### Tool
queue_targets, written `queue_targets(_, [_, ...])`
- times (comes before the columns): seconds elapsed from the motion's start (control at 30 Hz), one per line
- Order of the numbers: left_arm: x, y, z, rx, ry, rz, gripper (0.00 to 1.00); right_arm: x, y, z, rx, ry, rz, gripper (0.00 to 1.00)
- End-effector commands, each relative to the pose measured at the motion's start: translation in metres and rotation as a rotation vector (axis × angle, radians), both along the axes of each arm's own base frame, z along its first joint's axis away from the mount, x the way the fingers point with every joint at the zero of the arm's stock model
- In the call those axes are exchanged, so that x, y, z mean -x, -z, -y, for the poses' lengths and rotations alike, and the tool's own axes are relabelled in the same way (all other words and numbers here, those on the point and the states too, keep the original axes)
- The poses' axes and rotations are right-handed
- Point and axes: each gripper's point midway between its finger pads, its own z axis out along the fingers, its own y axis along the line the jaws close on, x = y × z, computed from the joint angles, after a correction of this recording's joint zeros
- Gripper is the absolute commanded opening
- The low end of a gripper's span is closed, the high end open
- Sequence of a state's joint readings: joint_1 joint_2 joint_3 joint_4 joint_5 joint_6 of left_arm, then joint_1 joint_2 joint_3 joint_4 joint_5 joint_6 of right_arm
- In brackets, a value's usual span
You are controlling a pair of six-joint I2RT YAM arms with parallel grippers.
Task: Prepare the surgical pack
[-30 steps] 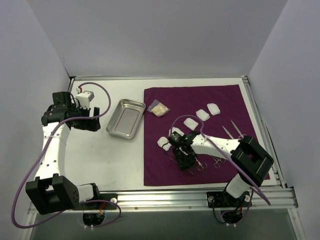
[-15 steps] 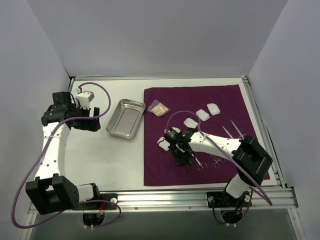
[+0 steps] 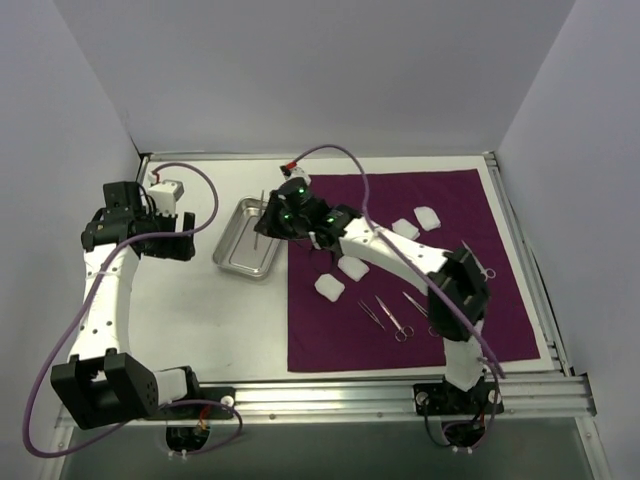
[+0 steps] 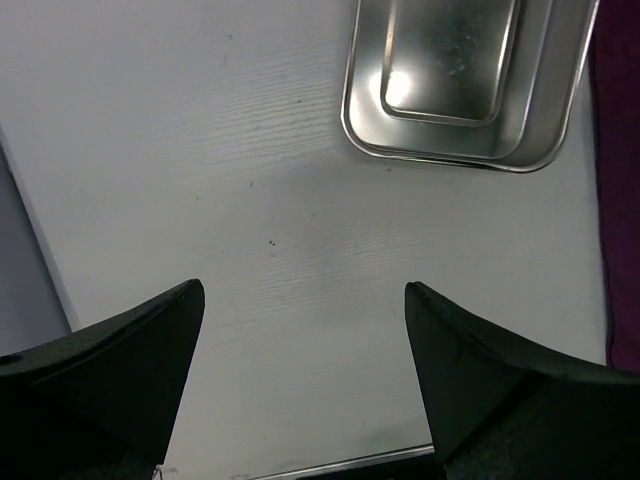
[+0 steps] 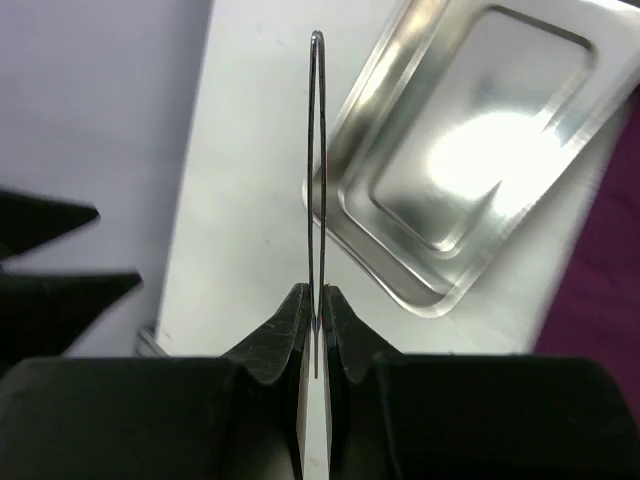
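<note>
Right fingers [image 5: 285, 335] clamp an instrument [image 5: 316, 150], clearest from the wrist; left fingers [image 4: 120, 350] wide.

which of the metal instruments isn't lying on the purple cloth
The thin instrument clamped in the right pincer, held in the air by the steel tray; the other instruments lie flat on the purple cloth.

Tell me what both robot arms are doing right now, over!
Right gripper shut on a thin metal instrument, up by the steel tray. Left gripper open, holding nothing. Tray empty, the held instrument over it.
</note>
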State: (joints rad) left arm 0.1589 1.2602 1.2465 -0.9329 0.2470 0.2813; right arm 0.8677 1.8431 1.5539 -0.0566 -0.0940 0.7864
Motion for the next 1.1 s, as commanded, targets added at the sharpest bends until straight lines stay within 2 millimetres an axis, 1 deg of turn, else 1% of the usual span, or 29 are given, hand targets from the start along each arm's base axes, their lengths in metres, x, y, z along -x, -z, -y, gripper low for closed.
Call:
queue_targets(0.0, [-0.005,-0.015,-0.023,-0.088,-0.102,0.064,0.91,-0.028,-0.003,-0.066,-0.186,0.039,-0.045,0.00])
queue_targets(0.03, [-0.007,-0.016,-0.027,-0.103,-0.119,0.072,0.91,-0.033,0.027,-0.079,-0.171,0.057,-0.093,0.00])
queue_targets(0.07, [-0.007,-0.015,-0.031,-0.115,-0.135,0.071,0.91,-0.038,0.034,-0.085,-0.173,0.079,-0.098,0.00])
queue_targets(0.1, [-0.007,-0.013,-0.036,-0.135,-0.159,0.071,0.91,-0.041,0.028,-0.098,-0.201,0.079,-0.097,0.00])
queue_targets(0.13, [-0.007,-0.013,-0.038,-0.140,-0.171,0.072,0.91,-0.043,0.053,-0.105,-0.183,0.087,-0.126,0.00])
queue_targets(0.17, [-0.008,-0.013,-0.040,-0.146,-0.179,0.073,0.91,-0.047,0.057,-0.109,-0.191,0.105,-0.132,0.00])
queue_targets(0.2, [-0.008,-0.012,-0.040,-0.144,-0.182,0.076,0.91,-0.049,0.066,-0.118,-0.187,0.109,-0.132,0.00])
queue_targets(0.23, [-0.008,-0.010,-0.040,-0.140,-0.180,0.072,0.91,-0.051,0.071,-0.120,-0.176,0.116,-0.130,0.00])
queue_targets(0.27, [-0.009,-0.009,-0.039,-0.134,-0.177,0.068,0.91,-0.054,0.076,-0.120,-0.161,0.129,-0.124,0.00])
queue_targets(0.3, [-0.009,-0.008,-0.037,-0.122,-0.172,0.067,0.91,-0.055,0.086,-0.121,-0.147,0.137,-0.127,0.00])
queue_targets(0.37, [-0.010,-0.006,-0.035,-0.116,-0.167,0.062,0.91,-0.060,0.091,-0.121,-0.149,0.158,-0.122,0.00])
queue_targets(0.4, [-0.011,-0.006,-0.034,-0.109,-0.165,0.064,0.91,-0.060,0.102,-0.121,-0.137,0.165,-0.130,0.00])
queue_targets(0.43, [-0.011,-0.006,-0.034,-0.107,-0.163,0.064,0.91,-0.066,0.108,-0.118,-0.127,0.195,-0.120,0.00])
queue_targets(0.47, [-0.012,-0.006,-0.034,-0.106,-0.162,0.064,0.91,-0.066,0.113,-0.118,-0.123,0.199,-0.126,0.00])
queue_targets(0.5, [-0.012,-0.005,-0.033,-0.104,-0.161,0.063,0.91,-0.066,0.125,-0.117,-0.114,0.211,-0.142,0.00])
queue_targets(0.6, [-0.012,-0.005,-0.032,-0.100,-0.157,0.062,0.91,-0.067,0.144,-0.115,-0.123,0.235,-0.182,0.00])
queue_targets(0.77, [-0.012,0.001,-0.029,-0.084,-0.145,0.049,0.91,-0.071,0.157,-0.114,-0.149,0.270,-0.207,0.00])
queue_targets(0.9, [-0.012,0.001,-0.029,-0.082,-0.144,0.049,0.91,-0.074,0.173,-0.111,-0.130,0.294,-0.223,0.00])
queue_targets(1.07, [-0.012,0.002,-0.028,-0.079,-0.139,0.048,0.91,-0.078,0.179,-0.106,-0.121,0.320,-0.229,0.00])
